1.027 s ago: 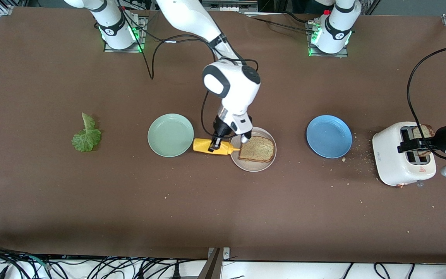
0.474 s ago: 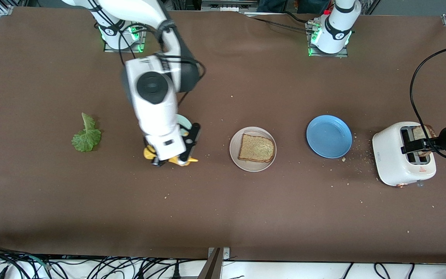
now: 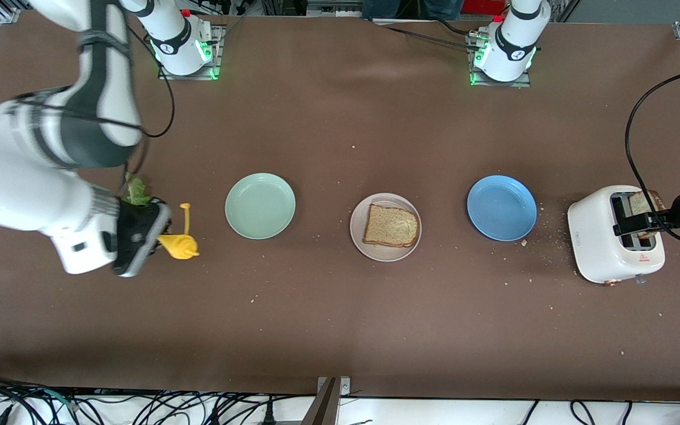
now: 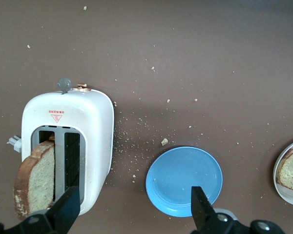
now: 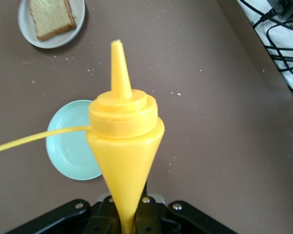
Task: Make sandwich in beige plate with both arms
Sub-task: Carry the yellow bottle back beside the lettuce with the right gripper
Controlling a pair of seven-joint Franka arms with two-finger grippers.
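I count three plates, two toast slices, one lettuce leaf (image 3: 137, 191) and one toaster (image 3: 614, 236) on my brown surface (image 3: 340, 324), crumbs scattered. The beige plate (image 3: 363, 243) holds one slice (image 3: 392, 226); the other slice (image 4: 35, 179) stands in the toaster. At three o'clock of the beige plate sits the blue plate (image 3: 502, 208), at nine o'clock the mint plate (image 3: 260, 206). My right tool (image 3: 154, 233) is clamped on the yellow squeeze bottle (image 3: 179, 246), above the surface beside the lettuce; my left tool (image 4: 132, 209) gapes wide over the toaster.

- Our right gripper (image 3: 152, 233) has swung from the beige plate (image 3: 359, 236), past the mint plate (image 3: 260, 206), toward the right arm's end of the table, carrying the yellow bottle (image 3: 178, 244) clamped in its fingers.
- It is now over the lettuce (image 3: 137, 192), hiding most of it.
- The plate's toast (image 3: 392, 225) is uncovered.
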